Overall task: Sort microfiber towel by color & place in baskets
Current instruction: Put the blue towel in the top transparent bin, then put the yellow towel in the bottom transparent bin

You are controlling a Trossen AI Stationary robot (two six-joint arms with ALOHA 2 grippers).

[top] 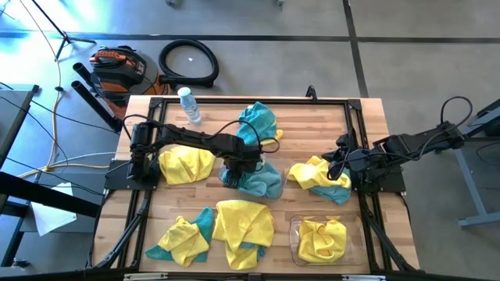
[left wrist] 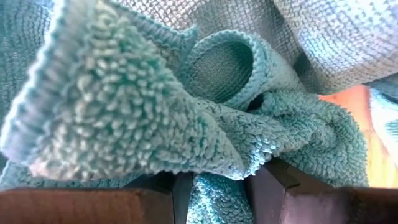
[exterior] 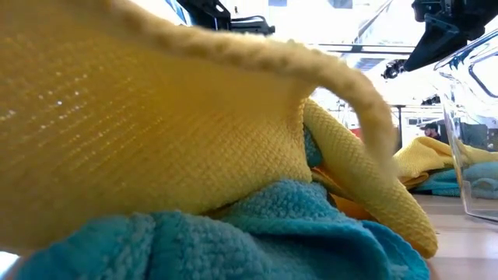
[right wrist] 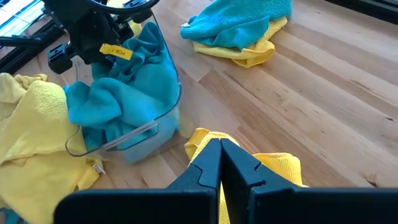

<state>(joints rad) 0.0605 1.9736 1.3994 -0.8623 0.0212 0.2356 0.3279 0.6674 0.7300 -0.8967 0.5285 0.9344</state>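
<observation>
**A:** What are the grippers doing?

**B:** The left gripper (top: 244,165) is lowered into the clear basket (right wrist: 163,118) at mid-table. Its fingers (left wrist: 283,186) are clamped on a fold of teal towel (left wrist: 186,118) that fills the left wrist view. The right gripper (right wrist: 220,160) has its fingers pressed together with nothing between them, hovering well above a yellow towel (right wrist: 273,167).

**A:** What lies closest to the left gripper?

**B:** The basket it reaches into is packed with teal cloth (right wrist: 118,93), bunched around the gripper. Just beside that basket, on the side of the arm's base, lies a crumpled yellow towel (top: 186,165). A little beyond the gripper, toward the table's far edge, a teal towel lies on top of a yellow one (top: 258,121).

**A:** And near the right gripper?

**B:** Under it sits a heap of yellow cloth over teal (top: 320,178). Nearer the front edge stands the second basket (top: 295,240), holding only a yellow towel (top: 322,239).

**A:** Anything farther off?

**B:** Along the front edge, well apart from both grippers, lie two more mixed heaps: a large yellow one over teal (top: 242,226) and a smaller yellow and teal one (top: 183,238). A clear bottle (top: 188,105) stands at the far corner, beyond the left arm.
</observation>
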